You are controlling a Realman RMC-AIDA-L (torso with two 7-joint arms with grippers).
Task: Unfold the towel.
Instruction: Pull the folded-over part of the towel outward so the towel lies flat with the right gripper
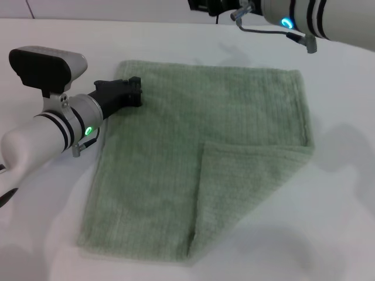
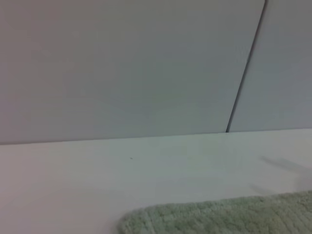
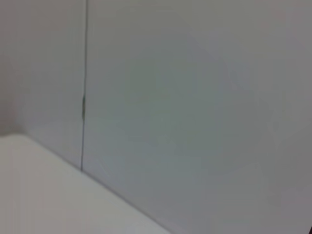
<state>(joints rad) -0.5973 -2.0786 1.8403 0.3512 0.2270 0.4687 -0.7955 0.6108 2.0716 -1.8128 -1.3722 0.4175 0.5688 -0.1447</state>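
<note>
The pale sage-green towel (image 1: 170, 140) lies flat on the white table (image 1: 328, 222). Its near right part is folded over as a flap (image 1: 246, 181), with the fold edge running from the towel's right side to the near hem. My left gripper (image 1: 133, 92) is low at the towel's far left corner, over its edge. The left wrist view shows a strip of the towel (image 2: 219, 214) and the table beyond it. My right gripper (image 1: 212, 6) is raised above the table's far side, beyond the towel, mostly cut off by the picture's edge. The right wrist view shows no towel.
A pale wall with a vertical seam (image 2: 243, 83) stands behind the table. The right wrist view shows that wall (image 3: 195, 97) and a bit of the table (image 3: 44, 195). Bare tabletop lies around the towel on all sides.
</note>
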